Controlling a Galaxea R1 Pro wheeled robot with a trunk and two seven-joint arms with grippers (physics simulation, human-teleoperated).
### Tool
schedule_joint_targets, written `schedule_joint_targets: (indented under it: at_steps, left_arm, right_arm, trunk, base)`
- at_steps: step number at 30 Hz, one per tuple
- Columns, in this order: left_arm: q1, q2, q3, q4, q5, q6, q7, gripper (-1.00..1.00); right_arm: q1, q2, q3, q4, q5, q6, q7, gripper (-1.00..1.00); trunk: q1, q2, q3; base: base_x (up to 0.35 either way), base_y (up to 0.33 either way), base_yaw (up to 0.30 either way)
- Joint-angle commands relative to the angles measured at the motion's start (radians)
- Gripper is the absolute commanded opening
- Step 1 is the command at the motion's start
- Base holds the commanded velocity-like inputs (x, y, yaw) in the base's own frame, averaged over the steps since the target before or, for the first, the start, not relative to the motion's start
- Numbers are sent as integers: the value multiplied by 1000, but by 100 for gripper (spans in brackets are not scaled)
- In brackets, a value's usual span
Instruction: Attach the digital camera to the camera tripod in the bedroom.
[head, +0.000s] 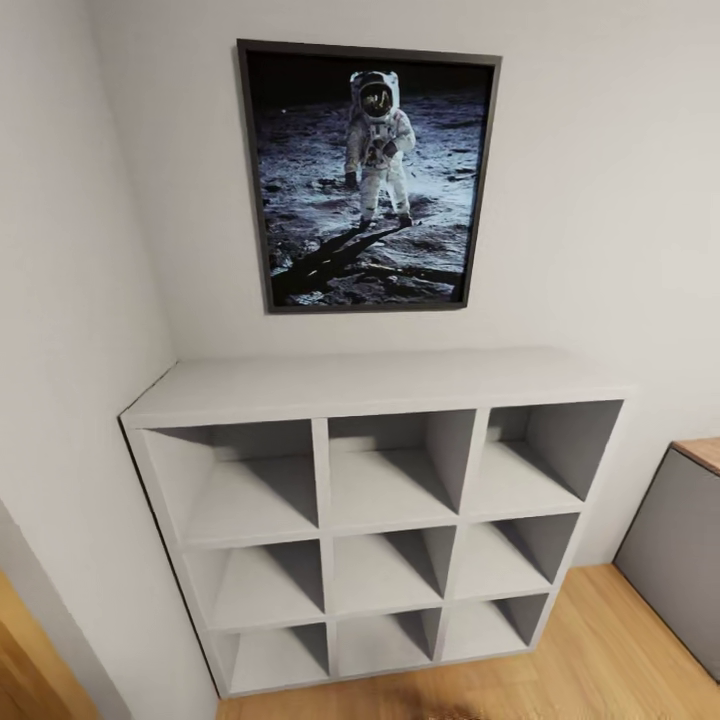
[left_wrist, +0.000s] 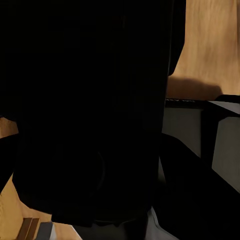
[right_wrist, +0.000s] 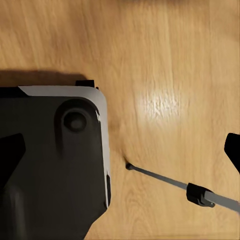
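In the right wrist view a thin silver-grey rod (right_wrist: 165, 178) with a black foot and a black joint lies low over the light wood floor; it looks like one leg of the camera tripod. My right gripper (right_wrist: 121, 156) is open. One dark fingertip (right_wrist: 233, 149) shows over the floor and the other lies over the robot's black base (right_wrist: 55, 165). Nothing is between them. The left wrist view is mostly a black mass close to the lens, and I cannot make out fingers there. The digital camera is out of view.
The head view faces a grey cube shelf (head: 380, 390) with bare compartments against a pale wall, under a framed astronaut picture (head: 368, 178). A grey cabinet with a wood top (head: 680, 540) stands at the right. Light wood floor (head: 600, 660) runs in front of the shelf.
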Motion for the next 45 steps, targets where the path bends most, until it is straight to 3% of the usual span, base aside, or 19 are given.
schedule_joint_targets:
  at_steps: [1,45]
  left_arm:
    - [0,0,-8,0,9,4,-4,-100]
    - [0,0,-8,0,9,4,-3,-100]
  right_arm:
    - [-1,0,-1,3,-1,-6,-2,100]
    - [-1,-1,-2,3,-1,-5,-2,100]
  trunk:
    - [0,-1,0]
    - [0,-1,0]
  base:
    - [0,0,-236]
    - [0,0,-242]
